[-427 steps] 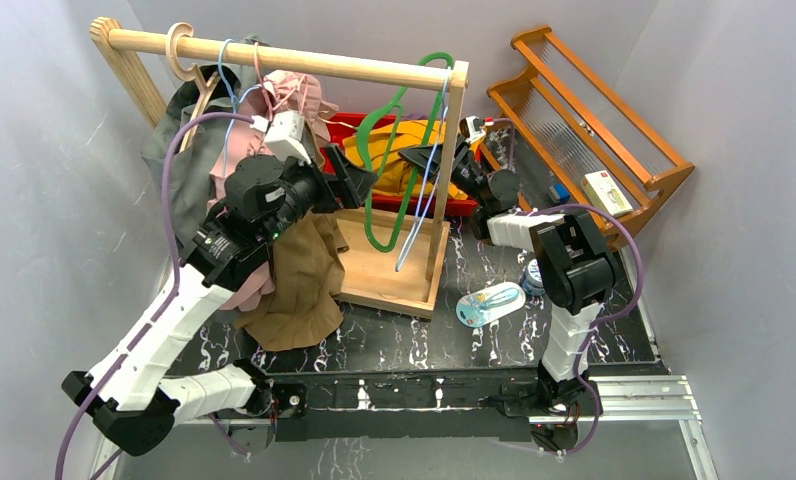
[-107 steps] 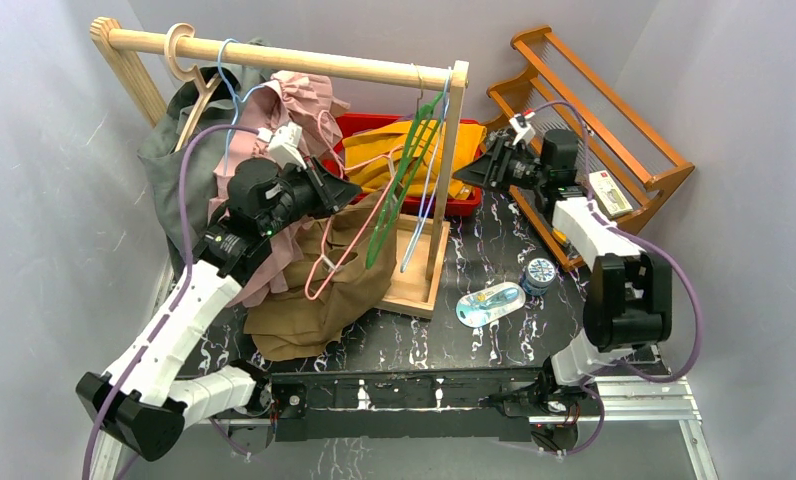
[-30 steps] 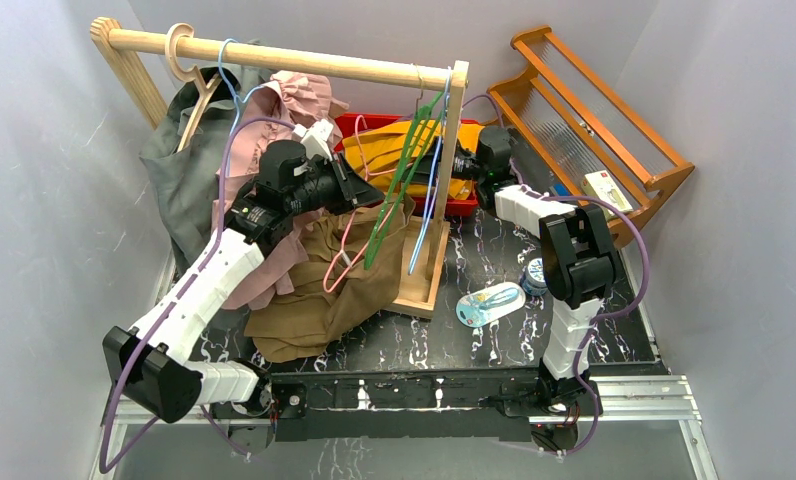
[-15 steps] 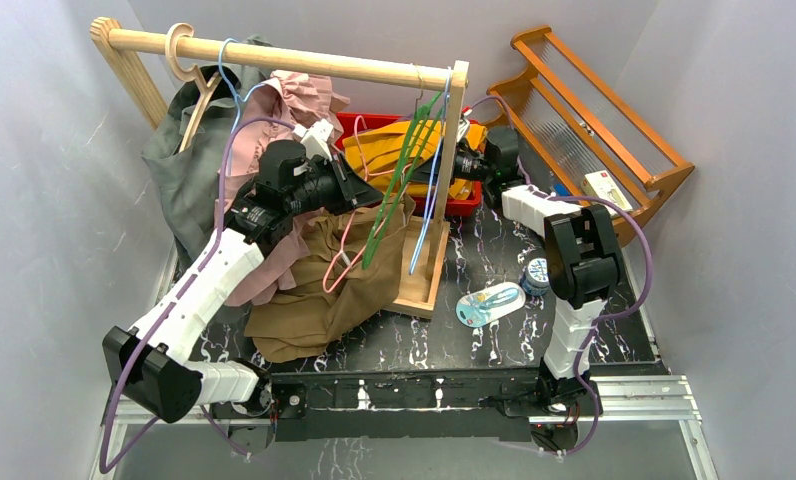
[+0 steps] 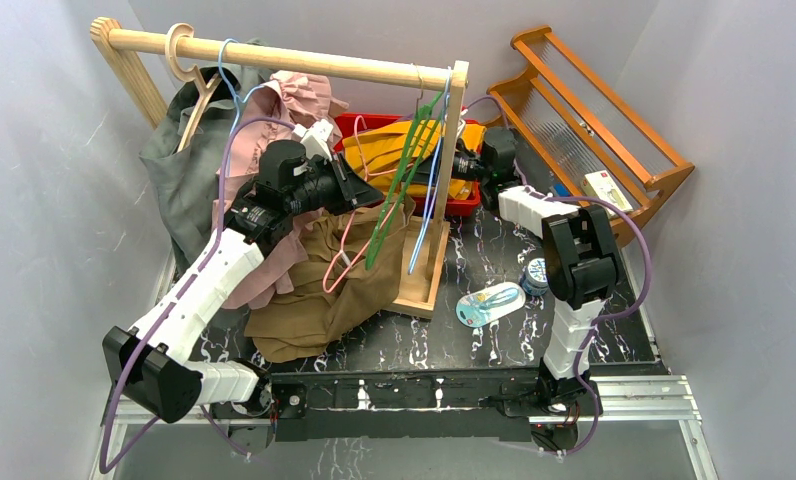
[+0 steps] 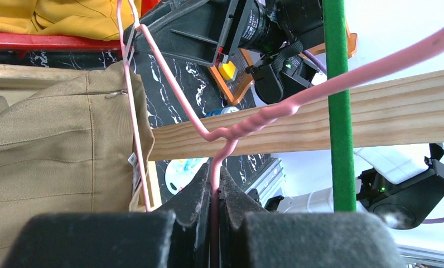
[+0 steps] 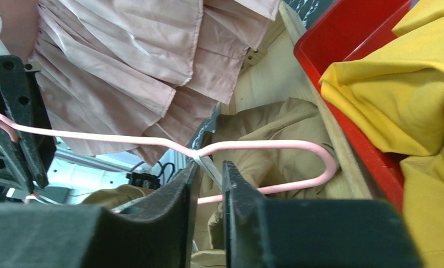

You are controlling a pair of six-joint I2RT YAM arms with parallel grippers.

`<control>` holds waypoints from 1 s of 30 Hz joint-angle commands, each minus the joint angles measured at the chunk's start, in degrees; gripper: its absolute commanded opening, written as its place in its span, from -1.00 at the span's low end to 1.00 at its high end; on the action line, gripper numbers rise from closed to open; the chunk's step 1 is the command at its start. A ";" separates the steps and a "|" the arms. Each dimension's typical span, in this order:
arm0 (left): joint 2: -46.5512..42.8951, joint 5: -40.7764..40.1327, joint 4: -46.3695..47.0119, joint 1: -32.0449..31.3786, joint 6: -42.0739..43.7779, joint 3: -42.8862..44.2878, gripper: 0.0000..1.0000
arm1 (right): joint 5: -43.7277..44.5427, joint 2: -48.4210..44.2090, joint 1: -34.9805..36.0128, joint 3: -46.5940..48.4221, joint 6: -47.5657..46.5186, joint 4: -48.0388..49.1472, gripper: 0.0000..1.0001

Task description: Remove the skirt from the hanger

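The tan skirt (image 5: 309,295) hangs from a pink wire hanger (image 5: 346,245) and slumps onto the table. My left gripper (image 5: 361,195) is shut on the hanger's neck (image 6: 217,167), held off the rail. The skirt's waistband and zipper (image 6: 58,139) show to the left in the left wrist view. My right gripper (image 5: 452,165) reaches in from beside the rack post. Its jaws (image 7: 210,170) stand a little apart around the skirt's white hanging strap (image 7: 211,167), where that strap crosses the hanger's shoulder (image 7: 275,146). The tan skirt (image 7: 264,125) lies just behind.
A wooden rack rail (image 5: 274,60) and post (image 5: 452,140) carry a green hanger (image 5: 399,180), a pink garment (image 5: 289,100) and a grey one (image 5: 179,170). A red bin (image 5: 459,205) holds yellow cloth (image 5: 399,140). A wooden shelf (image 5: 594,110) stands at the right; small items (image 5: 489,303) lie on the table.
The right wrist has moved down and its jaws have opened a little around the strap. The left arm and the hanger have moved down and a little sideways.
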 commanded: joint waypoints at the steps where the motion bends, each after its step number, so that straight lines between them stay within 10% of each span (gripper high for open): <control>1: -1.89 1.43 1.16 0.42 0.08 2.49 -1.00 | -0.49 -0.39 0.42 1.99 0.32 4.09 -0.51; 8: -1.93 1.18 -0.26 0.47 1.44 2.92 -1.00 | 2.64 -1.48 0.21 1.78 -1.94 0.60 -1.00; 30: -7.50 -0.46 -5.42 0.52 14.30 1.39 -1.00 | 11.50 -2.01 -4.11 4.30 1.38 -13.38 -1.00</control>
